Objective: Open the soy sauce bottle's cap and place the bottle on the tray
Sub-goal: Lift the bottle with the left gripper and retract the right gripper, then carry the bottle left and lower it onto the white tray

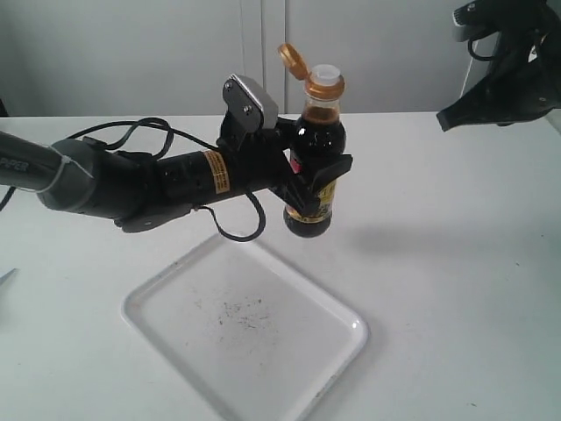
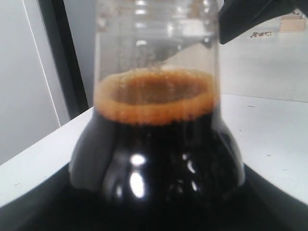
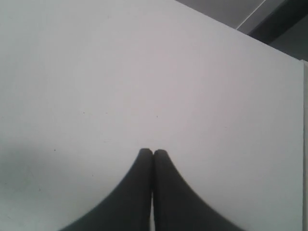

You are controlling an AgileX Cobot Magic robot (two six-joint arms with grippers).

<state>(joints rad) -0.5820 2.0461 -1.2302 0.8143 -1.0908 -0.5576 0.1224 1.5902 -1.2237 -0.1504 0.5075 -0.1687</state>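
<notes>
The soy sauce bottle (image 1: 317,140) hangs upright in the air, held round its labelled body by my left gripper (image 1: 314,189), which is shut on it. Its copper-orange cap (image 1: 294,60) is flipped back on its hinge, and the white spout (image 1: 323,75) shows. In the left wrist view the bottle (image 2: 156,144) fills the frame, with dark liquid and an orange foam ring. The white tray (image 1: 166,294) lies flat on the table below and a little to the left of the bottle. My right gripper (image 3: 153,153) is shut on nothing, raised at the far right (image 1: 449,120).
The white table (image 1: 456,263) spreads around the tray. A grey wall with a vertical seam (image 1: 263,35) stands behind. The left arm's black cable (image 1: 237,232) loops down near the tray's far corner.
</notes>
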